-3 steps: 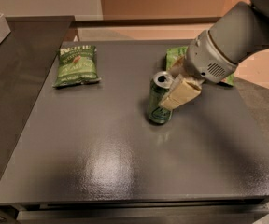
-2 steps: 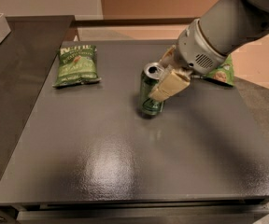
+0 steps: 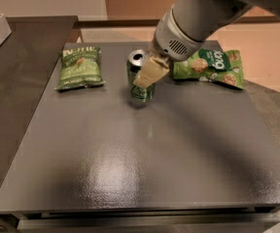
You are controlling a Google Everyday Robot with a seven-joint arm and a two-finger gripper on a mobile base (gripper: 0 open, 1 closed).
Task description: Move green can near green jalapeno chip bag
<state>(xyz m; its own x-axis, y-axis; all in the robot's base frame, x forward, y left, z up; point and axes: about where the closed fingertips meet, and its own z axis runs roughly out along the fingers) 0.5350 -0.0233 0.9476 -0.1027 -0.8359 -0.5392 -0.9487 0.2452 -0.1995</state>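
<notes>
Two green snack bags lie on the far part of the dark table [image 3: 145, 159]: the green jalapeno chip bag [image 3: 79, 67] at the left and a brighter green bag [image 3: 209, 66] at the right. The green can [image 3: 142, 92] is between them, upright and apart from both. The gripper [image 3: 142, 80] is at the can. One cream finger [image 3: 149, 72] lies across its front and the other is hidden behind, so I judge the can is clamped. Whether its bottom touches the table, I cannot tell.

The step in hand seems to be the carry to the left. To do it well, the can should travel low and upright and stop just beside the right edge of the jalapeno bag without pushing it. It should stand flat before the fingers let go.

The strip of table between can and bag is bare, so the way is free. The near half is also open. The far edge runs close behind the bags, so drifting farther away is better avoided.
</notes>
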